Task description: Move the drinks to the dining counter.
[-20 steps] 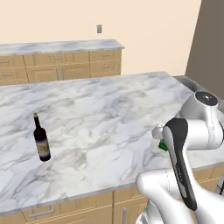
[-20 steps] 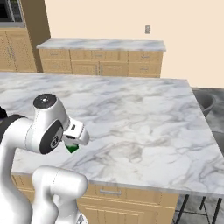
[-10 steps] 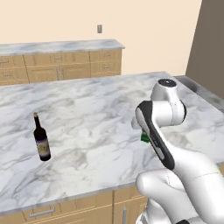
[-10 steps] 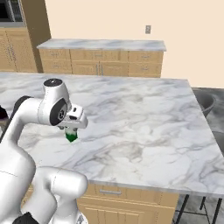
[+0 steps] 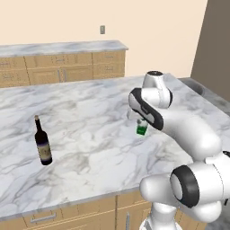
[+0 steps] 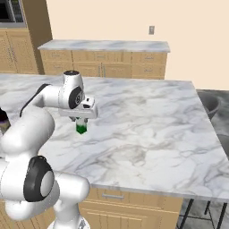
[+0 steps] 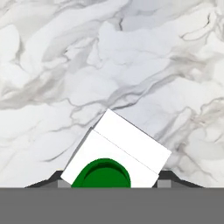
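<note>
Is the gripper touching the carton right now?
Touching. The hand view shows the gripper with a finger tip at each side of the green-and-white carton, closed on it.

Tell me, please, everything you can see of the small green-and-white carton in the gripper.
The carton is a small box with white faces, a green lower part and a round green cap on top, as the hand view shows. It looks like coated card. It hangs from the gripper, whose fingers close on its upper part, green bottom down, above the dining counter. Whether its base touches the marble cannot be told.
</note>
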Available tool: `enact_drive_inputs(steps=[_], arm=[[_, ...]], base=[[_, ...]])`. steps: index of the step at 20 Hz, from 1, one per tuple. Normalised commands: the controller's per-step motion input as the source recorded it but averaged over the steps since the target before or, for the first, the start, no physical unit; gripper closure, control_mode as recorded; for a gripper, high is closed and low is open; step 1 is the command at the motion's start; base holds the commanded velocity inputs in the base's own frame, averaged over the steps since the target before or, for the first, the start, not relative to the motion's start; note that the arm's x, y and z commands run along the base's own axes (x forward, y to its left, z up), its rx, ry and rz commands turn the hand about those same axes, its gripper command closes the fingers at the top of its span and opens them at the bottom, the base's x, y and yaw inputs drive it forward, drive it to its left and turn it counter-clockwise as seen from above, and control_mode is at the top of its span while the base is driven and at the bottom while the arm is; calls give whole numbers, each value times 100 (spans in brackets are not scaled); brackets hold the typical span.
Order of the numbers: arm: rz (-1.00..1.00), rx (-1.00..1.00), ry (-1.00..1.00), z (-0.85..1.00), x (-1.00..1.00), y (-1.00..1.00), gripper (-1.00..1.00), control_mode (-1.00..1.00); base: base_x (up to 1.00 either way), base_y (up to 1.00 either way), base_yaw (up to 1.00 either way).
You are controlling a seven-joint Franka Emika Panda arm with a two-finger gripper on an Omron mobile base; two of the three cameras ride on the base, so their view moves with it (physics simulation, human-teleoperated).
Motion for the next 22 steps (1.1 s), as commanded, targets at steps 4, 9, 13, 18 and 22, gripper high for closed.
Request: enact_drive_inputs(steps=[4, 9, 13, 18, 22], arm=[[7, 0, -1, -45, 31, 0, 100, -100], [7, 0, 0, -67, 15, 11, 100, -100], [8, 0, -3, -50, 2, 21, 100, -100], [6, 0, -2, -54, 0, 5, 100, -100], [3, -2, -5, -38, 0, 0, 100, -100]], base=[[0, 0, 0], [0, 0, 0], [0, 0, 0], [0, 0, 0], [0, 0, 0]])
